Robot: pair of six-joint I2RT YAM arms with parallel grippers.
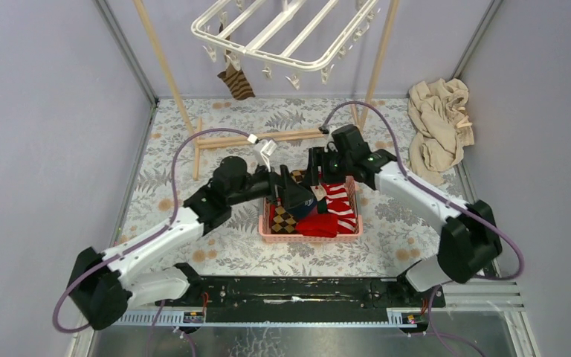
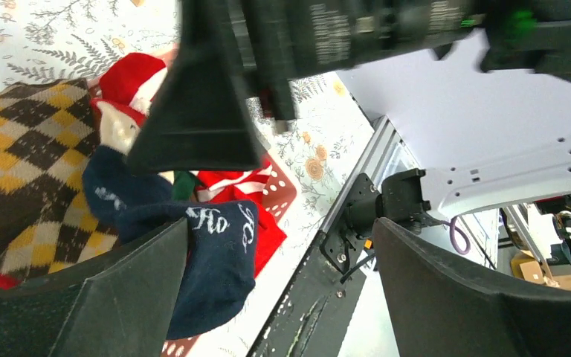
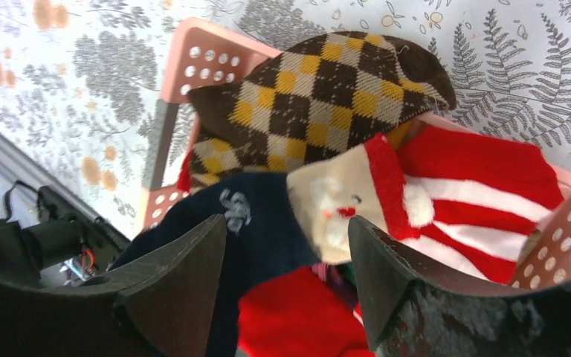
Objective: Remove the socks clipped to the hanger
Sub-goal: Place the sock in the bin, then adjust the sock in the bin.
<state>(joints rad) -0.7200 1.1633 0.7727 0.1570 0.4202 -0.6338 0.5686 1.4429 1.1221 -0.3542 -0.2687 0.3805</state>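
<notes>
Pink basket (image 1: 308, 236), table (image 1: 156, 190) centre: crowded; your left hand (image 1: 291, 192) and right hand (image 1: 317, 172) nearly meet above heaped socks (image 1: 328, 222).
12 o'clock: hanger (image 1: 268, 33), its dangling clips and brown sock (image 1: 236, 83), flanked by wooden pole frame (image 1: 165, 67).
2 o'clock: cloth heap (image 1: 439, 123).
9 and 4 o'clock: you have bare table.

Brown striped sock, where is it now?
Top view: the brown striped sock hangs from a clip at the left end of the white plastic hanger, beyond the pink plastic basket.
</notes>
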